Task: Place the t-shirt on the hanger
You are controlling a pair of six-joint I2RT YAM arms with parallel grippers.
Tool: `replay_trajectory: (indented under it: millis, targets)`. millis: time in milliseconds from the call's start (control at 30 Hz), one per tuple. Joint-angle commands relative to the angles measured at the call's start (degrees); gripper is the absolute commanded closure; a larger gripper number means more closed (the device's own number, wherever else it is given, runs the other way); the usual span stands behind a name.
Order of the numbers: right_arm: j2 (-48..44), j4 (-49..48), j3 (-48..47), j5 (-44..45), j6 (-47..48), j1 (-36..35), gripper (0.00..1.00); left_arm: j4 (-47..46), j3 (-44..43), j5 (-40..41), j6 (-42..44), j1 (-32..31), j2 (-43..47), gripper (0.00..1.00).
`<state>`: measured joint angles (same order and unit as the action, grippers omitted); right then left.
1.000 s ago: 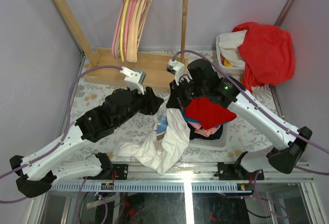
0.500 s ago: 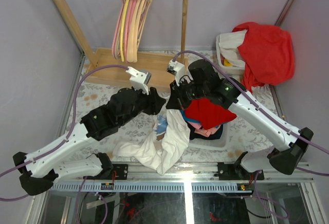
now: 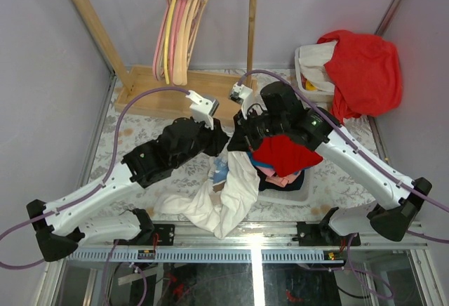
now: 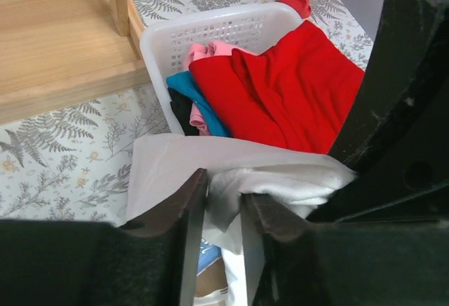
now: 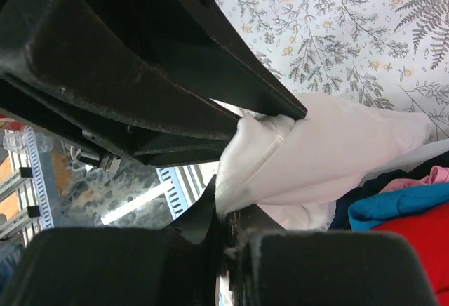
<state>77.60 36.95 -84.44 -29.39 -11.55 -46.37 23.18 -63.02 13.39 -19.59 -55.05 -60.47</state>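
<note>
The white t-shirt [image 3: 228,194] hangs from both grippers over the table's front middle, its lower part bunched on the table. My right gripper [image 3: 237,140] is shut on a fold of it [image 5: 330,151], the cloth pinched between the fingertips [image 5: 226,225]. My left gripper [image 3: 223,137] sits right against the right one, its jaws nearly together with a fold of the t-shirt [image 4: 280,180] between them [image 4: 223,201]. The pale peach hanger [image 3: 184,53] hangs on the wooden rail at the back with other hangers.
A white basket [image 3: 298,197] with red, blue and pink clothes stands just right of the t-shirt; it also shows in the left wrist view [image 4: 231,25]. A big red garment [image 3: 365,67] drapes over a bin at back right. The wooden rack base [image 3: 175,92] lies behind the grippers.
My left arm has moved right and forward, bringing its gripper up against the right gripper at the t-shirt. The right arm and the t-shirt have barely moved.
</note>
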Motion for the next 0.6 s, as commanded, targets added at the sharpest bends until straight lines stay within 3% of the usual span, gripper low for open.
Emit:
replay_trajectory:
  millis: [0,33,167,400,567]
  targets:
    - [-2.3,-0.9,0.1,-2.8,0.5,0.3,1.0,-4.4,-1.4,-2.5,1.7,-0.2,-0.4,0.88]
    - [-2.6,-0.9,0.3,-2.9,0.5,0.3,1.0,-4.3,-1.5,-1.9,1.5,-0.2,-0.8,0.99]
    - [-3.3,-0.8,0.9,-2.1,0.3,0.4,0.99,-3.8,-2.4,-0.5,1.0,-0.2,-0.7,1.0]
    - [-4.2,0.6,1.0,3.1,0.2,0.3,0.66,7.1,-10.4,12.8,-0.2,-0.2,1.7,1.0]
    - [-3.6,1.0,-0.3,6.1,-0.2,0.3,0.58,10.3,-13.3,18.0,-0.2,-0.2,4.8,1.0]
